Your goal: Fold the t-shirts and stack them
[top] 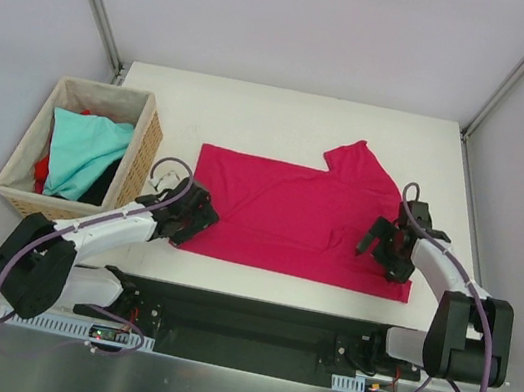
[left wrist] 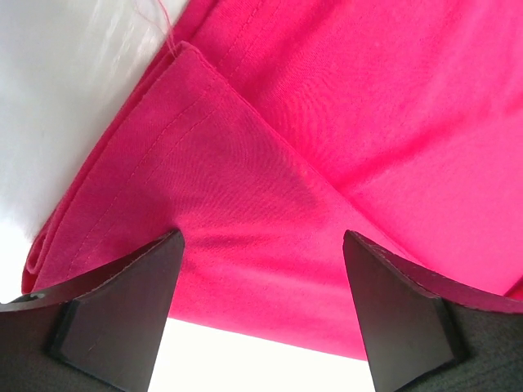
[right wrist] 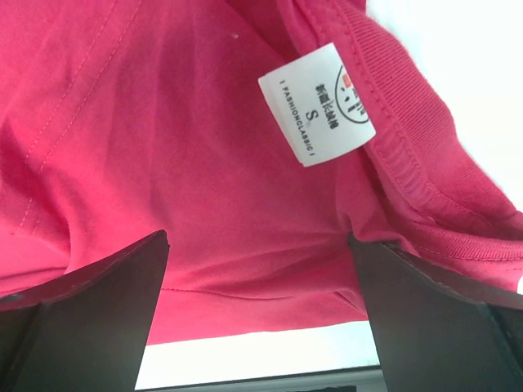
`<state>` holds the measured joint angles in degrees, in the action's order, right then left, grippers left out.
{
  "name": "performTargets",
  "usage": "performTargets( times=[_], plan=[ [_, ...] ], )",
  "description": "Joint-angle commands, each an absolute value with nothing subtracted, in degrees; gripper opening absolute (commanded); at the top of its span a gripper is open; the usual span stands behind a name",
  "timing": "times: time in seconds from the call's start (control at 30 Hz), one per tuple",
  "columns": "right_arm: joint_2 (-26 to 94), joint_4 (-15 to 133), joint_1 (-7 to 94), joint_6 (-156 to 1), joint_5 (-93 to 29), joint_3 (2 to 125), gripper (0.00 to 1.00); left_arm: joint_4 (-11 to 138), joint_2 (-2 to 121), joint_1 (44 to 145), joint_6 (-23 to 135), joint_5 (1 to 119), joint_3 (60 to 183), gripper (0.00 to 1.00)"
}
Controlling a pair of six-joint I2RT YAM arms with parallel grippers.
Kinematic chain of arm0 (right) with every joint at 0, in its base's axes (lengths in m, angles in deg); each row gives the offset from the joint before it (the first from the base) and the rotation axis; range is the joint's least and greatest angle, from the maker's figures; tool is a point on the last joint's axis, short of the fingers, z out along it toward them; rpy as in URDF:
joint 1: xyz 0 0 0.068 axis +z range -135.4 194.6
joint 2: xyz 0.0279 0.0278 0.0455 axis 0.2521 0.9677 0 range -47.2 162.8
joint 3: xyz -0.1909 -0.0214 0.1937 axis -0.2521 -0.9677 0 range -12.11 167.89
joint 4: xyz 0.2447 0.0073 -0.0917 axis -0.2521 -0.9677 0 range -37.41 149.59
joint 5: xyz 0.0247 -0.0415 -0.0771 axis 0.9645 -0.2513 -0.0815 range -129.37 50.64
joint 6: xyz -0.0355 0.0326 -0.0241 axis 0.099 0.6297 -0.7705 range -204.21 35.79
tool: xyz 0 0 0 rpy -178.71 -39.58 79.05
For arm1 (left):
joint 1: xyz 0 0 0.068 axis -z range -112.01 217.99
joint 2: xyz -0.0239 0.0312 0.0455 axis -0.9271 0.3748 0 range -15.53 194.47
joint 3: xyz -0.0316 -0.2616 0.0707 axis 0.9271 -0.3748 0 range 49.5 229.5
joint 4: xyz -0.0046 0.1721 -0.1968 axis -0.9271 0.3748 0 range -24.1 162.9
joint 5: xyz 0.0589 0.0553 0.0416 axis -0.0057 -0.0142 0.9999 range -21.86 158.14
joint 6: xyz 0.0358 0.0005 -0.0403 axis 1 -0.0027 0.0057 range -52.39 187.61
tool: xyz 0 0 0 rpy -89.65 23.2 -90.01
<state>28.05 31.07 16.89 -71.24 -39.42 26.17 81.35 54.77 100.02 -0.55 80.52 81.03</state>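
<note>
dark fingers [left wrist: 122, 310] of the left gripper [left wrist: 261, 269] fill the bottom of the left wrist view, spread wide with nothing clamped between them. in the gap lies a folded-over corner of the crimson-magenta t-shirt [top: 289, 216], its stitched hem running toward 1 o'clock, with white table [top: 286, 119] showing at 9 and 6 o'clock. whether the tips touch the cloth i cannot tell.

the right gripper [right wrist: 257, 278] stands just as wide and holds nothing, straddling the neck area of the same shirt. a white size label [right wrist: 323, 102] sits at 1 o'clock from the gap, just beside the ribbed collar [right wrist: 409, 155], which runs off toward 4 o'clock.

from above, this shirt lies flat near the middle of the table, one sleeve poking out at 1 o'clock. the left gripper is at the shirt's 8 o'clock corner, the right gripper over its 4 o'clock end, near the edge.

at 9 o'clock from the shirt, near it, stands a wicker basket [top: 143, 150], just beside the table's left edge. inside it a light teal t-shirt [top: 82, 149] lies crumpled on top, with a red t-shirt [top: 42, 167] peeking out at its 8 o'clock side.
</note>
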Motion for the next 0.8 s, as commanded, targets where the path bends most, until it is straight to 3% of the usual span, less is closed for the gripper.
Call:
performTargets(
  times=[0.0, 0.77],
  plan=[
    [26.63, 24.96, 15.49, -72.34, -42.53, 22.96, 1.00, 92.79, 54.52, 101.91, -5.42, 80.97, 76.31, 0.81],
    [28.74, 18.37, 14.69, -70.77, -46.83, 27.35, 1.00, 107.38, 47.84, 114.65, -20.71, 82.38, 73.49, 0.80]
  ],
)
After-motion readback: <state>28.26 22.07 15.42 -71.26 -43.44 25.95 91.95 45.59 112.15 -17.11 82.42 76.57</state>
